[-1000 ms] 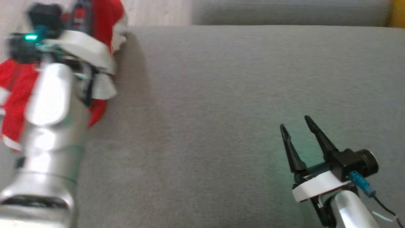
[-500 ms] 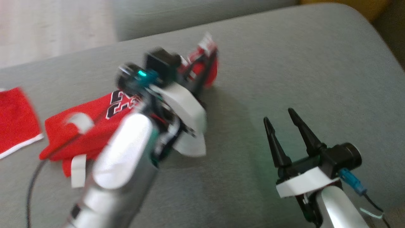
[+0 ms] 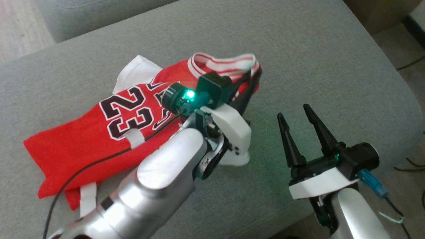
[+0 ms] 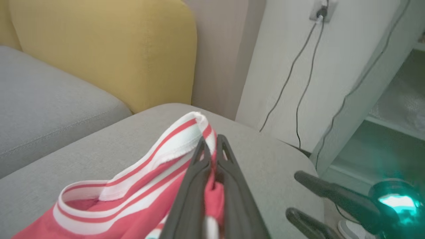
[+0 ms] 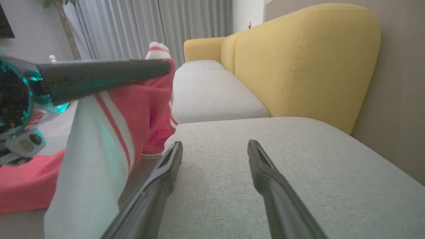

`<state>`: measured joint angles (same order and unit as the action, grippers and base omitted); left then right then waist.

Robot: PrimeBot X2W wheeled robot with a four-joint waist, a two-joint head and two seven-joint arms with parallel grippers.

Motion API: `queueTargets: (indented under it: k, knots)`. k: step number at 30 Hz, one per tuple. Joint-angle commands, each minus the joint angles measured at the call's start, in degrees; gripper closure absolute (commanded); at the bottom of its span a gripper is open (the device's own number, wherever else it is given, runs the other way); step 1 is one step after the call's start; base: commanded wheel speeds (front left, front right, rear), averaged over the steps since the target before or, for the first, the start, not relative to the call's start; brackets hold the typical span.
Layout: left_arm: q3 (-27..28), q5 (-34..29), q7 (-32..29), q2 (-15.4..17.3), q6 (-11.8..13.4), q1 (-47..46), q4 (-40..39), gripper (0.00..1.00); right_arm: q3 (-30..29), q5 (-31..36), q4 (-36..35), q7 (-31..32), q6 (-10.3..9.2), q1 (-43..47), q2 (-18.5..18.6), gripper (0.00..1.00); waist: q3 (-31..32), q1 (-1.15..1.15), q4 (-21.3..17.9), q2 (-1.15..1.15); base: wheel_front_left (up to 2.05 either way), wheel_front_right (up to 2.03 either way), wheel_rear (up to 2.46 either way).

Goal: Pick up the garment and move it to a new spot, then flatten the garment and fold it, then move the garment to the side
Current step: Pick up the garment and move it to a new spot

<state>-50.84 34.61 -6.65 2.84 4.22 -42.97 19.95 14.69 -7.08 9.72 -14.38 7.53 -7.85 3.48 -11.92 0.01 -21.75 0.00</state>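
Garment has come closer to the right end effector.

left gripper: pinching collar of red jersey, number 23 | right gripper: fingers apart over grey cushion

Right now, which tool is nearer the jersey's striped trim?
Left. The left tool is shut on the jersey right at its striped trim; the right tool hangs open over the grey cushion beside it, clear of the fabric.

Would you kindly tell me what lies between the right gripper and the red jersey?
Bare grey cushion separates right gripper and jersey, as the head view shows.
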Motion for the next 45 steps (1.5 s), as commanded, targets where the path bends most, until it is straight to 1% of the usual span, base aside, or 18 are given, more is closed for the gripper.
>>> queueTargets:
  k: [1,2,3,4,5,8,11,15,17,22,25,27,30,32,34,40,45]
  knots:
    - [0.86,0.85,1.61,0.05,0.73,-3.31,-1.59,0.96,1.11,-0.28,-1.67,-0.62,-0.04,-1.72,-0.58,0.00,-0.14,-0.01,-0.10,0.00,0.00,0.00,0.00]
    - [-0.39,2.10,3.14,0.05,1.59,-4.06,-0.89,0.75,1.17,-0.36,-1.60,-0.62,-0.04,-1.68,-0.58,0.00,-0.14,-0.01,-0.07,0.00,0.00,0.00,0.00]
    - [-1.60,3.44,4.43,0.05,2.25,-4.66,-0.21,0.61,1.36,-0.35,-1.49,-0.62,-0.04,-1.69,-0.58,0.00,-0.15,-0.01,-0.01,0.00,0.00,0.00,0.00]
    - [-2.80,4.87,5.51,0.05,2.61,-5.12,0.36,0.02,1.49,-0.37,-1.43,-0.62,-0.04,-1.74,-0.58,0.00,-0.18,-0.01,0.14,0.00,0.00,0.00,0.00]
    - [-3.93,6.25,6.26,0.05,2.86,-5.44,1.06,0.00,1.48,-0.43,-1.42,-0.62,-0.04,-1.81,-0.59,0.00,-0.14,-0.01,0.39,0.00,0.00,0.00,0.00]
    - [-6.70,8.79,8.52,0.05,3.22,-6.27,3.47,0.00,0.95,-0.43,-1.53,-0.62,-0.04,-1.85,-0.59,0.00,0.17,-0.01,1.50,0.00,0.00,0.00,0.00]
    - [-8.28,8.77,11.89,0.04,3.74,-7.03,6.52,0.00,0.11,0.06,-1.85,-0.62,-0.04,-1.70,-0.59,0.00,0.38,-0.01,3.09,0.00,0.00,0.00,0.00]
    - [-7.79,8.16,17.60,0.17,4.35,-5.67,10.86,0.00,-1.15,1.27,-2.49,-0.62,-0.04,-1.08,-0.59,0.00,1.61,-0.01,5.35,0.00,0.00,0.00,0.00]
    - [-7.19,7.77,19.55,1.22,4.72,-3.92,11.94,0.00,-2.59,1.90,-3.07,-0.62,-0.04,-0.50,-0.59,0.00,2.41,-0.01,6.61,0.00,0.00,0.00,0.00]
    - [-3.77,6.59,21.51,5.16,7.29,3.25,10.72,0.00,-7.40,3.61,-4.83,-0.62,-0.04,1.49,-0.59,0.00,4.33,-0.01,10.18,0.00,0.00,0.00,0.00]
    - [0.09,4.23,21.61,7.25,9.17,8.53,6.60,0.00,-10.25,4.06,-5.28,-0.62,-0.04,3.11,-0.60,0.00,5.25,-0.01,12.91,0.00,0.00,0.00,0.00]
    - [2.57,1.30,21.62,8.63,10.95,12.24,3.87,0.00,-11.83,4.39,-5.74,-0.62,-0.04,4.04,-0.53,0.00,5.81,-0.01,14.73,0.00,0.00,0.00,0.00]
    - [6.77,-1.95,21.63,9.47,12.66,18.26,0.10,0.00,-13.52,5.32,-6.42,-0.62,-0.04,5.40,-0.06,0.00,6.56,-0.01,16.98,0.00,0.00,0.00,0.00]
    - [9.32,-4.03,21.64,9.76,13.23,22.00,-1.78,0.00,-14.59,5.24,-6.67,-0.62,-0.04,6.25,-0.09,0.00,6.91,-0.01,18.29,0.00,0.00,0.00,0.00]
    - [10.39,-4.81,21.64,9.80,13.10,23.69,-2.37,0.00,-14.93,5.37,-6.72,-0.62,-0.04,6.62,-0.09,0.00,7.11,-0.01,18.96,0.00,0.00,0.00,0.00]
    - [17.38,-8.67,21.64,9.49,11.61,32.62,-4.35,0.00,-15.85,6.71,-5.61,-0.62,-0.04,9.06,-0.09,0.00,8.60,-0.01,21.71,0.00,0.00,0.00,0.00]
    - [23.64,-11.96,21.64,8.63,9.34,39.14,-6.19,0.00,-16.92,7.32,-5.35,-0.62,-0.04,11.39,-0.29,0.00,9.95,-0.01,23.20,0.00,0.00,0.00,0.00]
